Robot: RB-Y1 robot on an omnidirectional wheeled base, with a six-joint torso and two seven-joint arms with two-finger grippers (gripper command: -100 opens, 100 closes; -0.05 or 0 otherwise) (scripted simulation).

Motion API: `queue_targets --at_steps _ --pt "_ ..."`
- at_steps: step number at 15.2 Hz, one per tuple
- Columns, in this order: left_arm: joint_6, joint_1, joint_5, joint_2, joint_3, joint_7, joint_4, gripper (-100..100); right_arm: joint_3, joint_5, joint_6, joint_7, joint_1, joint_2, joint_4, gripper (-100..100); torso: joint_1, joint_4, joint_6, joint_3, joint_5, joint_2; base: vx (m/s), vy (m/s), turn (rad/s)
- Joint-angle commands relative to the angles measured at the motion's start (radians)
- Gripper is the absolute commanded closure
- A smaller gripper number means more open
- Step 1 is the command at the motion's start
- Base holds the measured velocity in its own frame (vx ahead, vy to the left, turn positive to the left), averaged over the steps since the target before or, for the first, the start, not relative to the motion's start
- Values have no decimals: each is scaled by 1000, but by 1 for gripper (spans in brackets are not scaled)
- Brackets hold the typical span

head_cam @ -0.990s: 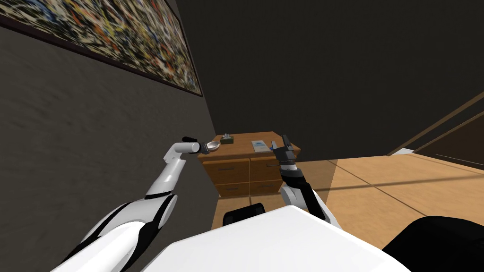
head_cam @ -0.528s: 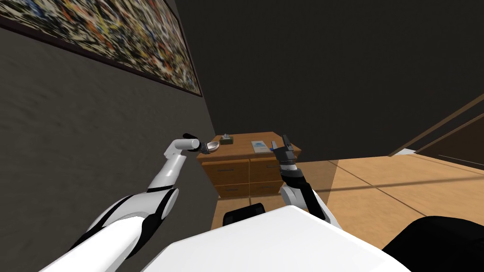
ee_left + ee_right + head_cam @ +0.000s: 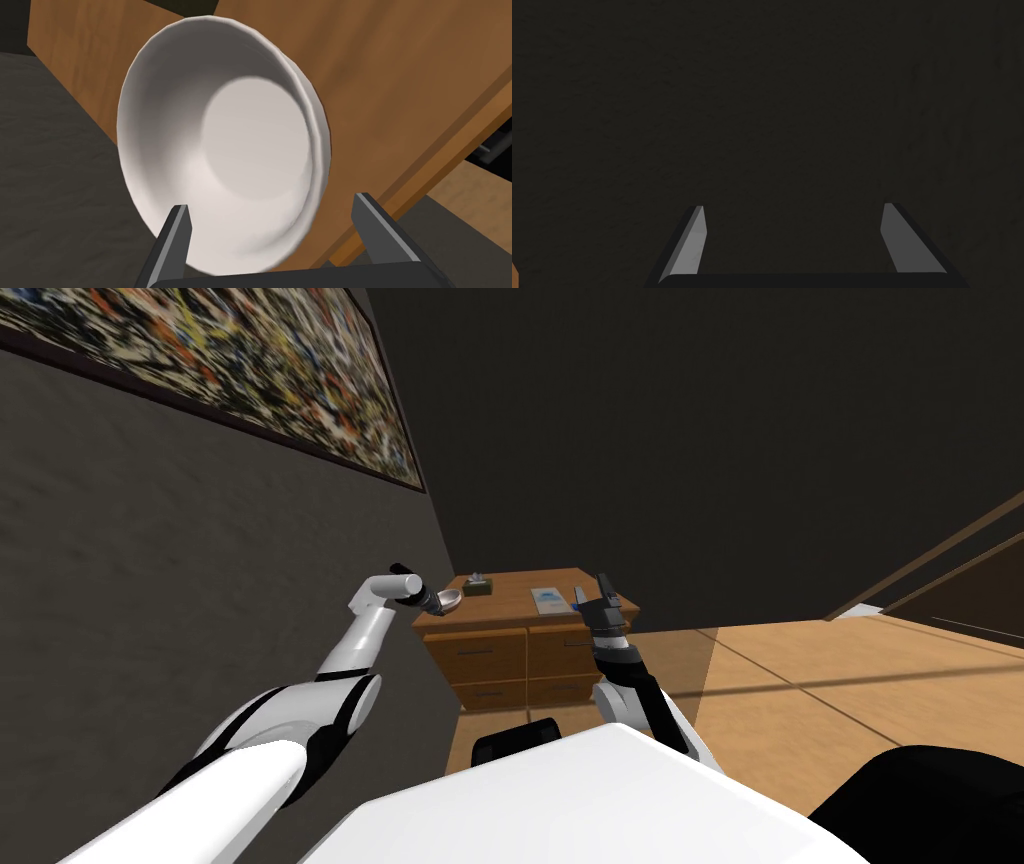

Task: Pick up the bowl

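A white bowl [image 3: 220,145] rests on the wooden dresser top [image 3: 400,65], close to its front left corner; the head view shows the bowl [image 3: 452,597] there too. My left gripper [image 3: 272,220] hovers right at the bowl's near rim, open, its two fingers [image 3: 177,235] spread either side of the rim's lower part without pressing it. In the head view the left gripper [image 3: 437,603] comes in from the dresser's left side. My right gripper [image 3: 603,591] is raised over the dresser's right front edge, open, with nothing between its fingers [image 3: 697,235].
The wooden dresser [image 3: 505,643] stands in a corner of dark walls, with drawers on its front. A small box [image 3: 479,583] and a white booklet [image 3: 548,598] lie on its top. A large painting [image 3: 220,378] hangs on the left wall. Wood floor [image 3: 850,688] spreads to the right.
My left arm has lifted slightly and swung a little rightward, with the gripper still at the bowl. The right arm has not moved.
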Motion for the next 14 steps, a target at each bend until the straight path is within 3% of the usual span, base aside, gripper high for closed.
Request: queue_targets --at_steps 1,3,4,6,7,9,10,14 --pt "50 -38 15 3 -1 23 33 -100 0 0 0 0 0 0 0 0 0 0 0 0 0 0 42 -25 -1" --pt "81 -38 15 3 -1 23 33 -100 0 0 0 0 0 0 0 0 -1 0 0 0 0 -1 44 -25 -1" --pt "107 -68 27 5 -2 41 60 -100 0 0 0 0 0 0 0 0 0 0 0 0 0 -1 47 -21 -2" --pt "138 -68 27 5 -2 41 60 -100 0 0 0 0 0 0 0 0 0 0 0 -1 0 -1 47 -13 -3" --pt "163 -94 38 7 -3 58 84 -100 0 0 0 0 0 0 0 0 0 0 0 -1 0 -1 49 -14 -4" --pt "192 -94 38 7 -3 58 84 -100 0 0 0 0 0 0 0 0 0 0 0 -1 0 -1 45 -14 -3" --pt "220 -118 48 8 -4 73 106 -100 0 0 0 0 0 0 0 0 0 0 0 0 0 -1 41 -12 -2" --pt "285 -139 57 8 -5 86 125 -100 0 0 0 0 0 0 0 0 0 0 0 0 0 0 40 -14 -5"
